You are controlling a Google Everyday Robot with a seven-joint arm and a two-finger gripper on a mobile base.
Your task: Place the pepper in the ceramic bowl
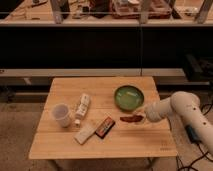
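The dark red pepper [130, 119] hangs level just in front of the green ceramic bowl [129, 97], its right end between the fingers of my gripper [141, 117]. The gripper is shut on the pepper and comes in from the right on the white arm [175, 106]. It sits at the bowl's near right rim. The bowl stands on the right half of the wooden table [65, 90] and looks empty.
A white translucent cup [61, 114] stands at the left. A small white bottle [82, 106] lies beside it. A black-and-red packet [105, 125] and a white packet [85, 134] lie near the front. Dark shelving runs behind the table.
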